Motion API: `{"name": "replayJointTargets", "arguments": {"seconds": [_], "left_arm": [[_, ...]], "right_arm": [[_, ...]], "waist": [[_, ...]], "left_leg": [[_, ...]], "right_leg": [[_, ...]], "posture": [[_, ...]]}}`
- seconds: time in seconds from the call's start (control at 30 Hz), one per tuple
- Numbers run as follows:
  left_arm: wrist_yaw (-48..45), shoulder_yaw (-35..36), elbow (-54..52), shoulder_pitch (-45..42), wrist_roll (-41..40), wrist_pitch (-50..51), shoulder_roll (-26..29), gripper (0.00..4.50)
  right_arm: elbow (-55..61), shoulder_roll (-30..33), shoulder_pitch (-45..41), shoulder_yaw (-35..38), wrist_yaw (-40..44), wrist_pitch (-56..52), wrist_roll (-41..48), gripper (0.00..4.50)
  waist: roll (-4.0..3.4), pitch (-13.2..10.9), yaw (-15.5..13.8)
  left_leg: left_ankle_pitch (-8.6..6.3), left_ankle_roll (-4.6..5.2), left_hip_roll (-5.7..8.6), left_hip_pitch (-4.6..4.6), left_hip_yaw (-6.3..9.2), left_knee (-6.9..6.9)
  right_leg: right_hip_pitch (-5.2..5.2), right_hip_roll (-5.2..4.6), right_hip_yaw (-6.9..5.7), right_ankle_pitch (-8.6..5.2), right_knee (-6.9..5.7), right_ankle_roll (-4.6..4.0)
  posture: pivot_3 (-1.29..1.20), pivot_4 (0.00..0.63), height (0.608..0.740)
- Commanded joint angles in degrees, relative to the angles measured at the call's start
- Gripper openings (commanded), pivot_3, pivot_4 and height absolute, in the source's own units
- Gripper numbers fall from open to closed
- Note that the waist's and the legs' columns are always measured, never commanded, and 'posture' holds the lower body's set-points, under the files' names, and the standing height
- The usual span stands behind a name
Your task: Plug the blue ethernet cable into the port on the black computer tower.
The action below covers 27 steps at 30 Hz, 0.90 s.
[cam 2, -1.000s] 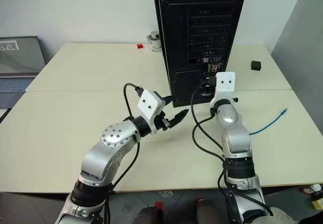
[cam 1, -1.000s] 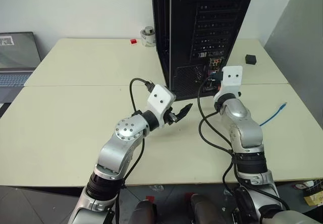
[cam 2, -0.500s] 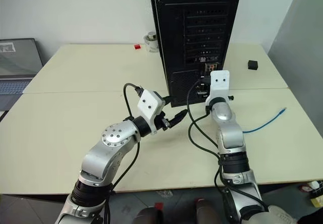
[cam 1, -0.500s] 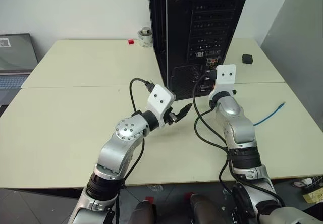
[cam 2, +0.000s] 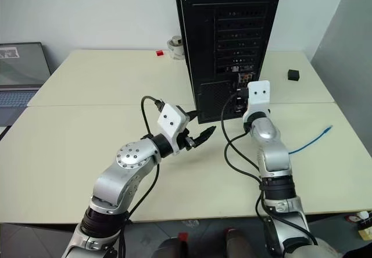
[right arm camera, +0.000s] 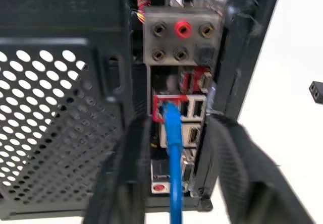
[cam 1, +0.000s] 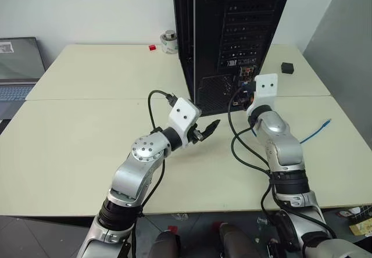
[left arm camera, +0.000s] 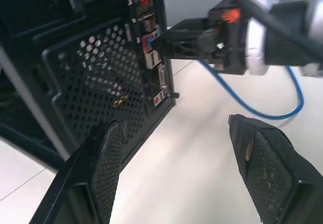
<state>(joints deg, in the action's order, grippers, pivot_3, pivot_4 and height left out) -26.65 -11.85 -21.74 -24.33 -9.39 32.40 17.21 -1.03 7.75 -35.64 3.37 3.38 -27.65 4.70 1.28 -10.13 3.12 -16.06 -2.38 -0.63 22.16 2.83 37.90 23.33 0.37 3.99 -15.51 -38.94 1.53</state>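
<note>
The black computer tower [cam 1: 232,31] stands upright at the table's far middle, its rear facing me. The blue ethernet cable [right arm camera: 171,148] has its plug in a red-framed port [right arm camera: 162,108] on the rear panel. The cord runs back between the fingers of my right gripper [right arm camera: 174,183], which is open, with a gap on both sides of the cord. The rest of the cable [cam 1: 317,131] trails over the table to the right. My left gripper [cam 1: 209,127] hovers open and empty just in front of the left part of the tower's base, pointing right past its lower corner.
A grey laptop [cam 1: 17,66] sits at the far left edge. A small black box [cam 1: 287,67] lies right of the tower; a small round canister [cam 1: 170,42] and a red piece [cam 1: 153,47] lie behind its left side. A grey wall [cam 1: 349,54] bounds the right.
The camera has shifted a little. Both arms keep their places, and the right gripper stays at the tower's rear ports.
</note>
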Motion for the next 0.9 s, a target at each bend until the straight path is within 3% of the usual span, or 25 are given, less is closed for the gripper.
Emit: {"name": "replayJointTargets", "arguments": {"seconds": [0.03, 0.2, 0.27, 0.67, 0.9], "left_arm": [[-0.4, 0.5, -0.2, -0.7, 0.0, -1.5, 0.0, 3.43], [-1.8, 2.0, 0.6, -1.2, -1.4, -0.2, 0.7, 3.43], [-2.9, 2.0, 2.0, -2.1, -0.4, -0.4, 2.7, 3.43], [-12.7, 8.0, 7.9, -6.5, -7.7, -1.3, 8.1, 3.43], [-16.7, 9.5, 9.0, -7.5, -11.1, -0.3, 10.3, 3.43]], "right_arm": [[6.5, 1.9, 0.8, 1.5, 3.2, -2.6, 2.9, 2.93], [12.7, 6.4, 3.3, 1.5, 8.0, -6.7, 5.3, 4.26], [15.9, 10.1, 4.7, 2.4, 11.9, -9.1, 7.4, 4.46], [23.6, 29.8, 11.7, 7.8, 37.5, -10.7, 21.6, 4.46], [20.5, 34.1, 11.8, 9.6, 39.8, -8.2, 21.8, 4.46]], "waist": [[0.0, 0.0, 0.0], [0.0, 0.0, -0.1], [0.0, 0.0, -0.1], [0.04, -0.1, -0.5], [0.08, -0.1, -0.5]], "left_leg": [[0.0, 0.0, 0.0, 0.0, -0.01, 0.01], [0.0, 0.0, -0.01, 0.0, 0.08, 0.01], [0.0, 0.0, -0.01, -0.01, 0.06, 0.01], [0.0, 0.01, 0.03, 0.06, 0.07, 0.04], [0.0, 0.01, 0.0, 0.06, 0.06, 0.05]], "right_leg": [[0.0, -0.01, 0.0, 0.0, 0.0, 0.0], [0.0, 0.02, -0.04, 0.0, -0.03, 0.01], [0.0, 0.03, -0.06, -0.01, -0.03, 0.01], [-0.02, 0.03, -0.17, -0.01, 0.02, 0.02], [-0.03, 0.04, -0.2, -0.02, 0.03, 0.03]], "posture": [[0.0, 0.15, 0.74], [0.0, 0.15, 0.74], [0.0, 0.15, 0.74], [0.0, 0.15, 0.74], [0.0, 0.15, 0.74]]}}
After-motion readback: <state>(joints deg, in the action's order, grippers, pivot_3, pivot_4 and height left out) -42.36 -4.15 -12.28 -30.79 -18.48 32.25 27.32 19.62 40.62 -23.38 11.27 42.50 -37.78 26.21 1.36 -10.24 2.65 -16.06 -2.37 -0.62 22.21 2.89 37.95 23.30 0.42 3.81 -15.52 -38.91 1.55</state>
